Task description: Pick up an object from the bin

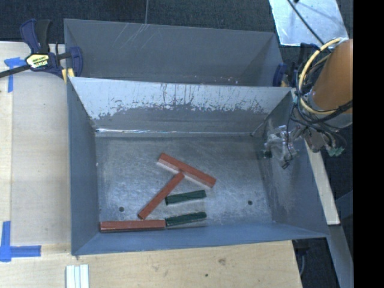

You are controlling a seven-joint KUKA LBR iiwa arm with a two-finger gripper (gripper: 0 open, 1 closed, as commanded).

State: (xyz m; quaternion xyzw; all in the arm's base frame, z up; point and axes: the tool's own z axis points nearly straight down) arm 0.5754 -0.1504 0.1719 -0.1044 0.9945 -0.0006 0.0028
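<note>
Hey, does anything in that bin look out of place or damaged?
Nothing looks spilled or broken. The reddish-brown sticks and dark green pieces lie askew on the bin floor, one stick across another's end. The back wall is scratched. The gripper hangs by the right wall, apart from them.

Rounded orange cover [333,75], looped yellow and black cables [305,80], small silvery metal hand [281,145]
</note>
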